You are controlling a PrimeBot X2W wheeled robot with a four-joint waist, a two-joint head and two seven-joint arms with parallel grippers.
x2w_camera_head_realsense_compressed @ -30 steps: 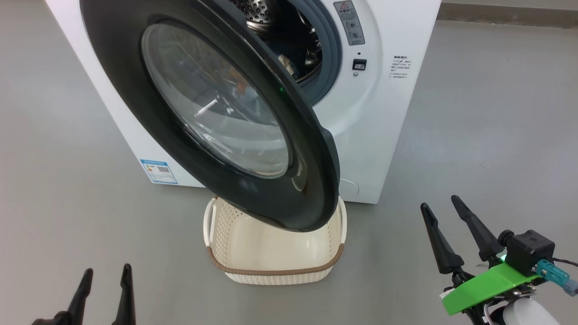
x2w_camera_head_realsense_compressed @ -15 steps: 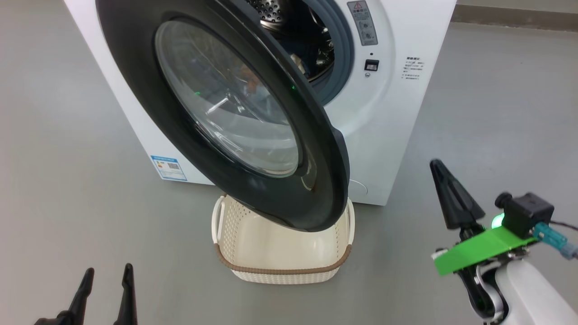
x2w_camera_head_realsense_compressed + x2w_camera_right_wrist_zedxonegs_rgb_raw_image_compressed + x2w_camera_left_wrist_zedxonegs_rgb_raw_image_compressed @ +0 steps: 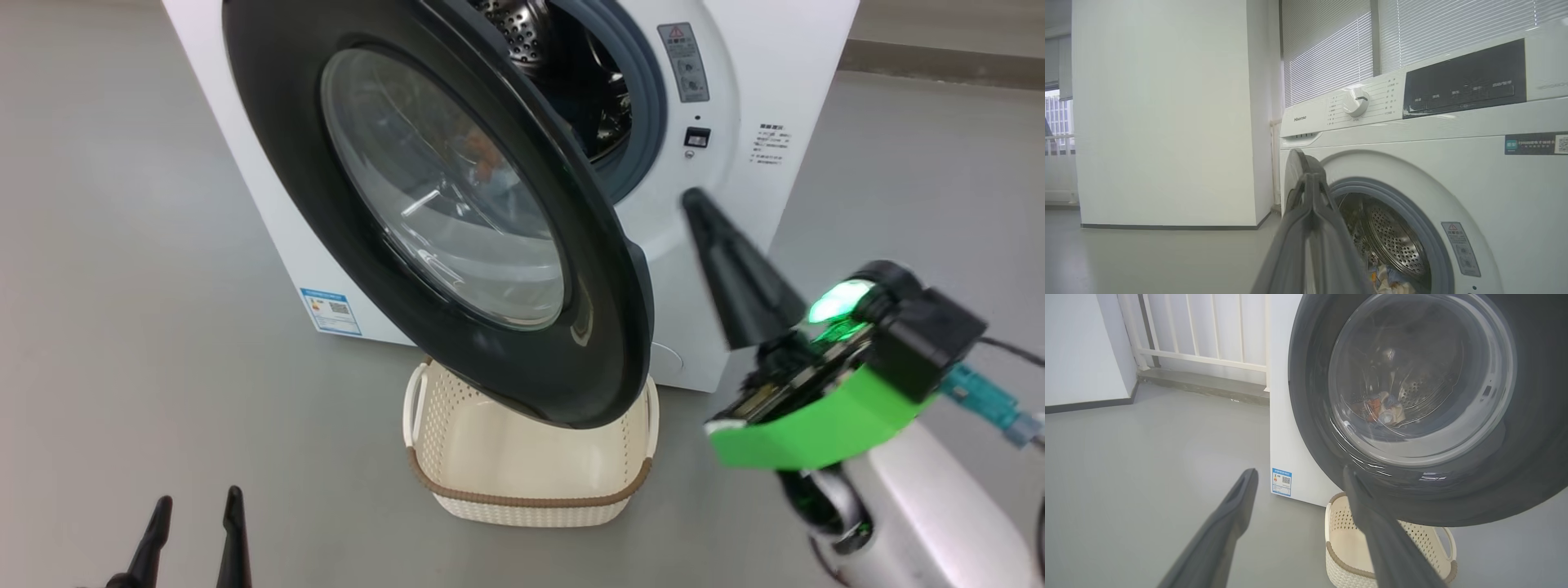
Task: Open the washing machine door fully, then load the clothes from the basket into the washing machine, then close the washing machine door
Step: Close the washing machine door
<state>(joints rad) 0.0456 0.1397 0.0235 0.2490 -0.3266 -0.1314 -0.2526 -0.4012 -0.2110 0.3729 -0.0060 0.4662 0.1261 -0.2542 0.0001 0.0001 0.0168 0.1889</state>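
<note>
Beside the partly open washing machine door (image 3: 445, 188), the right gripper (image 3: 694, 198) is held pinched closed; the left gripper (image 3: 199, 496) is held spread, empty.

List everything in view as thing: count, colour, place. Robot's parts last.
washer: one, white, standing on the floor, drum mouth uncovered
door: one, glossy black with clear glass, swung partly open, lower edge above the basket
basket: one, cream with brown rim, on the floor before the washer; the part of its inside that shows is bare
clothes: one bundle, blue, orange and cream, low in the drum
sticker: one, blue, low on the washer's front
dial: one, white, on the washer's top panel
floor: grey
left gripper: one, dark, open, lower left of the head view
right gripper: one, dark, shut, raised beside the door's free edge
</note>
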